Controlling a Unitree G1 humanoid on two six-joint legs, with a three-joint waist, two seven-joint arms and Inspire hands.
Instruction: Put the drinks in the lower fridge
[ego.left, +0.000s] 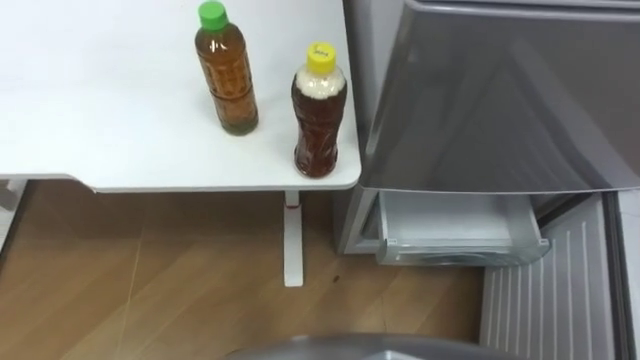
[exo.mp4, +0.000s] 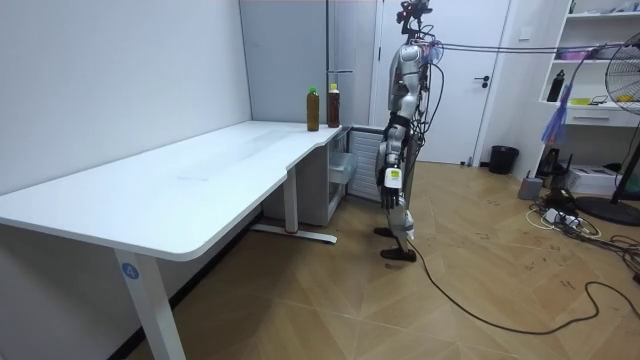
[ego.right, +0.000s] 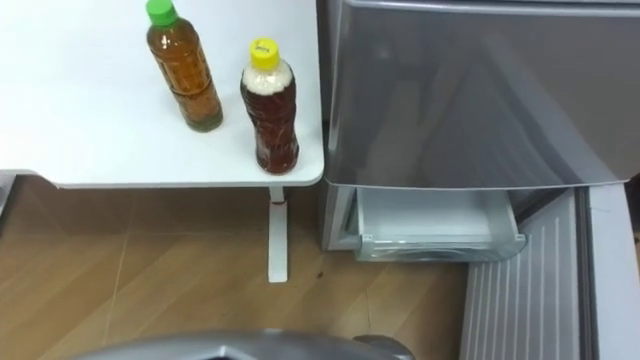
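Note:
Two drinks stand upright on the white table (ego.left: 100, 120) near its right front corner. One is an amber bottle with a green cap (ego.left: 226, 75); the other is a darker brown bottle with a yellow cap (ego.left: 319, 115), closest to the fridge. To the right of the table, the grey fridge (ego.left: 500, 100) has a pale lower drawer (ego.left: 455, 235) pulled out below its closed upper door. In the room view I stand upright facing the fridge and the table's end, with my left hand (exo.mp4: 392, 180) hanging by my thigh, well away from the bottles (exo.mp4: 322, 108).
A ribbed grey panel (ego.left: 560, 290) stands beside the drawer at the lower right. The table leg (ego.left: 292, 240) stands on the wood floor just left of the fridge. Behind me in the room view are a door, a bin (exo.mp4: 503, 159), shelves and a fan.

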